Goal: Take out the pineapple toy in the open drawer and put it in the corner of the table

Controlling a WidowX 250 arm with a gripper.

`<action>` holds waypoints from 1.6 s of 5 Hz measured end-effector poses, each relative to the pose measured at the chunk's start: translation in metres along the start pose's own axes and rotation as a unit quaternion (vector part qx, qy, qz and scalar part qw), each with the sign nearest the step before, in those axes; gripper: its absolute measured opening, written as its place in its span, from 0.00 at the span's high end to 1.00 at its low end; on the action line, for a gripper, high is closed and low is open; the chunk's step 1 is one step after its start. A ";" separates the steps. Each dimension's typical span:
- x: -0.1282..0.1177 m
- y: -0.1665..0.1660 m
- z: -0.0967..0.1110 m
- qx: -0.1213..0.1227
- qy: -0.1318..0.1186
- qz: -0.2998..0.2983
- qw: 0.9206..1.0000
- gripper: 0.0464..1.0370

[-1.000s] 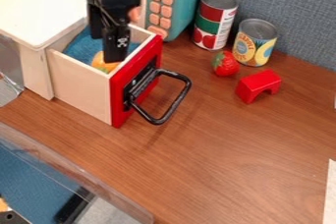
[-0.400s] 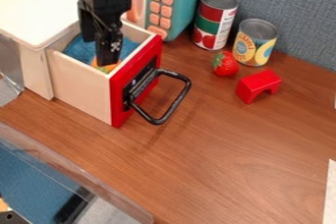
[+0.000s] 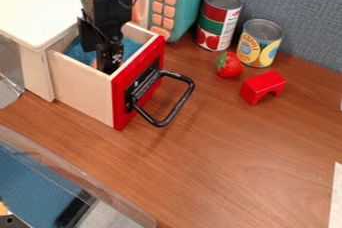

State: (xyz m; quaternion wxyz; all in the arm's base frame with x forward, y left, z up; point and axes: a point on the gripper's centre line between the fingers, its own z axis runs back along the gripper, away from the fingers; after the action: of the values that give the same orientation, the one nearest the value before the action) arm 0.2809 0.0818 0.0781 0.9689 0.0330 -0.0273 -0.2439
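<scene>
My black gripper (image 3: 103, 62) hangs down into the open drawer (image 3: 81, 87), its lower end inside near the red front panel. A small bit of the orange pineapple toy (image 3: 95, 64) shows beside the gripper; the rest is hidden behind the gripper and the drawer wall. Whether the fingers hold it cannot be made out. Blue cloth lines the drawer. The wooden table (image 3: 234, 157) spreads out to the right and front of it.
A black handle (image 3: 179, 103) juts from the drawer front. Behind stand a teal toy microwave (image 3: 190, 2) and two cans (image 3: 217, 21), (image 3: 259, 43). A strawberry (image 3: 229, 65) and a red arch block (image 3: 262, 87) lie at right. A clear-walled bin (image 3: 87, 179) is at lower left.
The gripper has moved down and slightly left, deeper into the drawer. Less of the pineapple toy shows than before. The drawer and the objects on the table have stayed put.
</scene>
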 end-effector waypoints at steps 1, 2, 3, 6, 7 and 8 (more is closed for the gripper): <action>-0.003 -0.001 -0.012 -0.002 0.013 0.011 1.000 0.04; -0.006 -0.003 -0.018 0.001 0.012 0.027 1.000 0.07; -0.008 -0.003 -0.017 0.021 -0.005 0.043 0.999 0.31; 0.006 -0.012 0.034 0.048 -0.057 0.024 0.997 0.32; 0.031 -0.018 0.049 0.054 -0.093 0.005 0.994 0.32; 0.078 -0.033 0.041 0.023 -0.131 -0.028 0.991 0.32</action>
State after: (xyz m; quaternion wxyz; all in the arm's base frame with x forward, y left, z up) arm 0.3314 0.0139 0.1196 0.9486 0.0243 -0.1585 -0.2727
